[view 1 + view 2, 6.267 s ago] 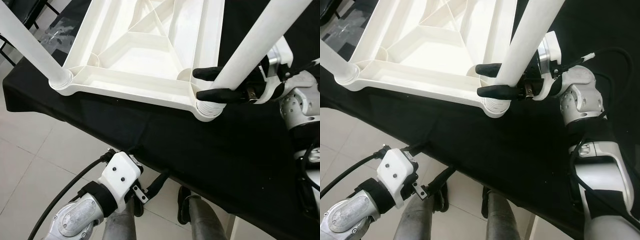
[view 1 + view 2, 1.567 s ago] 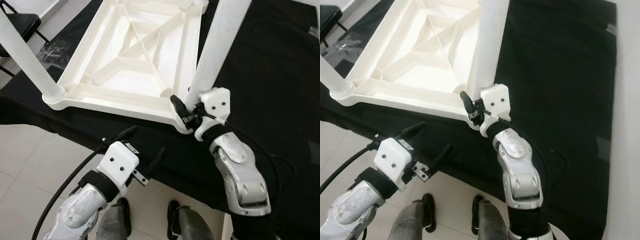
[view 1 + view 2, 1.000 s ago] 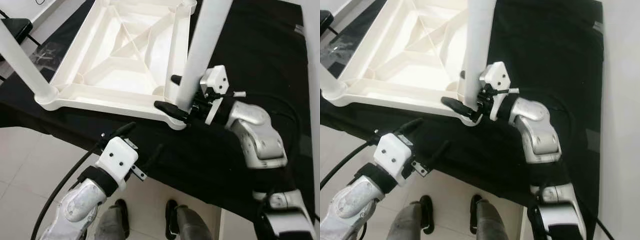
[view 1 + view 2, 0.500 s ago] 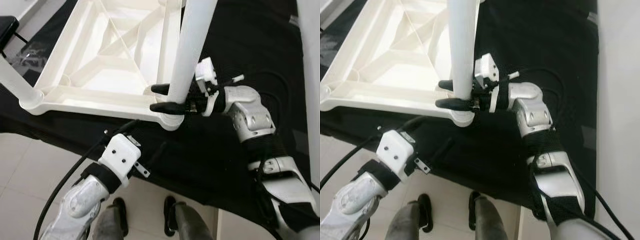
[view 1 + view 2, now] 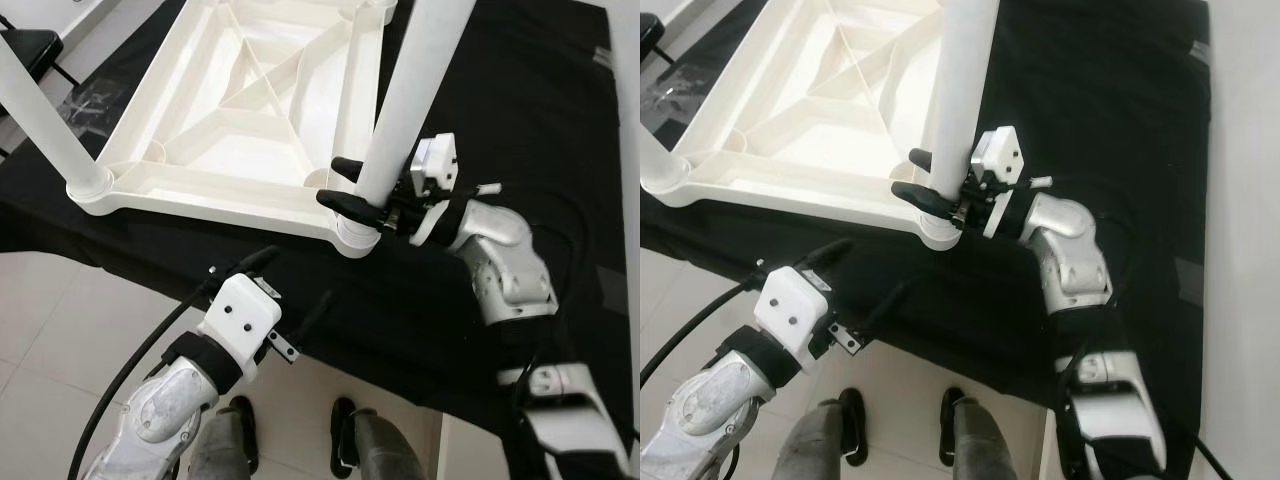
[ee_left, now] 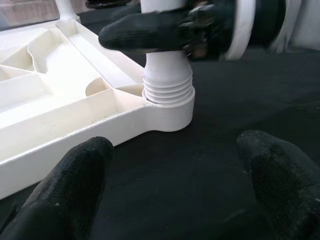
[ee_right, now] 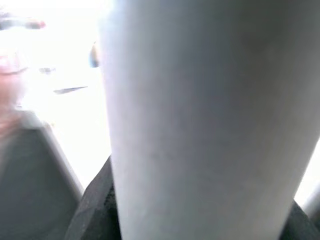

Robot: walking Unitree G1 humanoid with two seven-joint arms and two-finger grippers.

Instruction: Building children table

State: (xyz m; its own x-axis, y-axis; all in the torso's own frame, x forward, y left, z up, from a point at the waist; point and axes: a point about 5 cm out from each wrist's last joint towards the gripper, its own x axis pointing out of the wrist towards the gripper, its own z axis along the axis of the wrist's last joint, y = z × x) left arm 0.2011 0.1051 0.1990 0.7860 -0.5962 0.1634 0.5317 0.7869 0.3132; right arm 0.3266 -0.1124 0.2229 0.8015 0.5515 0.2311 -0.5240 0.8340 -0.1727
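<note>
The right gripper [image 5: 352,192] has its two black fingers [image 5: 345,203] closed round a white leg [image 5: 405,95], just above the threaded collar where the leg enters the near right corner socket [image 6: 167,107] of an upturned white tabletop [image 5: 250,120]. One finger lies on the near side of the leg, the other on the far side. Behind the fingers, the white wrist block and silver forearm run out to the robot's right, then bend back down toward the body.

The left gripper [image 5: 290,290] hangs at the near edge of the black cloth [image 5: 500,120], fingers [image 6: 75,185] spread wide and holding nothing, aimed at that same corner. Its white wrist housing and silver arm reach down toward the tiled floor [image 5: 60,330], a black cable trailing alongside.

The tabletop lies ribs-up on the cloth-covered bench, well toward the robot's left. A second leg [image 5: 40,110] stands in the near left corner socket. A dark chair [image 5: 30,45] shows at the far left. No writing or brand can be read on any part. A person's feet [image 5: 290,440] stand on the tiles below.
</note>
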